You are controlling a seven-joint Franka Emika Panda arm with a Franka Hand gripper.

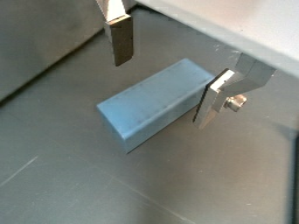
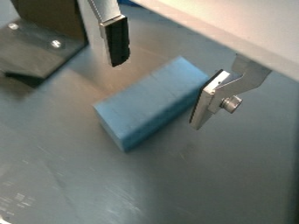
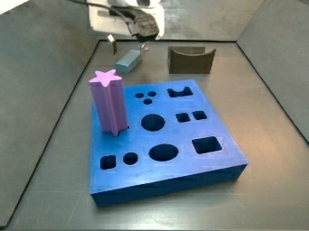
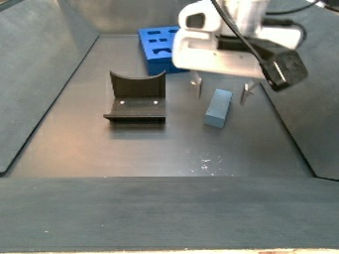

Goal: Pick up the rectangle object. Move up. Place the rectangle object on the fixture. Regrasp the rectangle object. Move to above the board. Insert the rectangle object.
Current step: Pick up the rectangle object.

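The rectangle object (image 1: 149, 103) is a smooth light grey-blue bar lying flat on the dark floor, seen in both wrist views (image 2: 146, 107) and both side views (image 3: 126, 61) (image 4: 219, 107). My gripper (image 1: 162, 92) hangs just above it, open. One finger (image 2: 114, 42) stands off one long side and the other finger (image 2: 205, 98) sits close by the opposite side. Nothing is held. The fixture (image 3: 190, 60), a dark block with a U notch, stands apart from the bar (image 4: 135, 97). The blue board (image 3: 169, 135) with cut-out holes lies further along the floor.
A purple star-topped post (image 3: 108, 99) stands upright in the board. Grey walls (image 4: 40, 89) enclose the floor on all sides. A dark seam at the wall's foot (image 1: 222, 26) runs close behind the bar. The fixture's base (image 2: 41, 44) lies beside the gripper.
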